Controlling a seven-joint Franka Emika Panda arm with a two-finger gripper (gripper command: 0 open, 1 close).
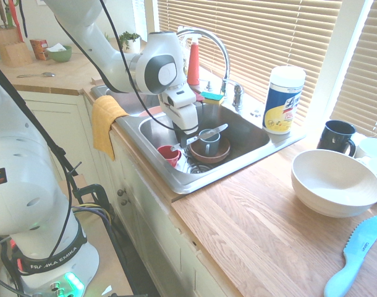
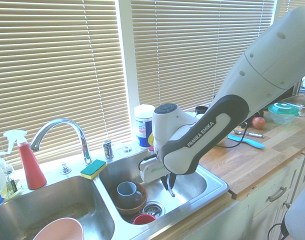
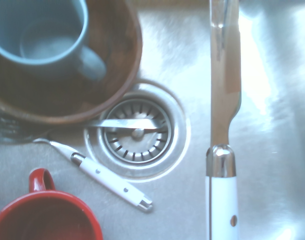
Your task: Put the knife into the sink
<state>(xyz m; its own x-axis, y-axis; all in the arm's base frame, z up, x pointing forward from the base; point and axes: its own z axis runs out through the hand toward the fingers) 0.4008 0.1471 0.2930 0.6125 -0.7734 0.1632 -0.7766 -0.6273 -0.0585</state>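
Observation:
My gripper [image 1: 187, 140] hangs over the right basin of the steel sink [image 1: 238, 162], shut on the knife [image 1: 211, 132]. The knife has a shiny metal blade and a white handle, and it sticks out level towards the window above a blue-grey mug. In the wrist view the knife [image 3: 225, 95] runs lengthwise over the basin floor, beside the round drain [image 3: 136, 132]. From the other side, the gripper [image 2: 168, 188] is high above the sink [image 2: 215, 181] floor, above the drain.
The basin holds a brown bowl [image 1: 211, 153] with a blue-grey mug [image 1: 208, 142] in it, a red cup [image 1: 169, 154] and a small white-handled utensil [image 3: 110, 178]. A yellow towel [image 1: 105, 121] hangs over the rim. On the counter: white bowl [image 1: 334, 180], light-blue plastic knife [image 1: 355, 257], wipes canister [image 1: 282, 99].

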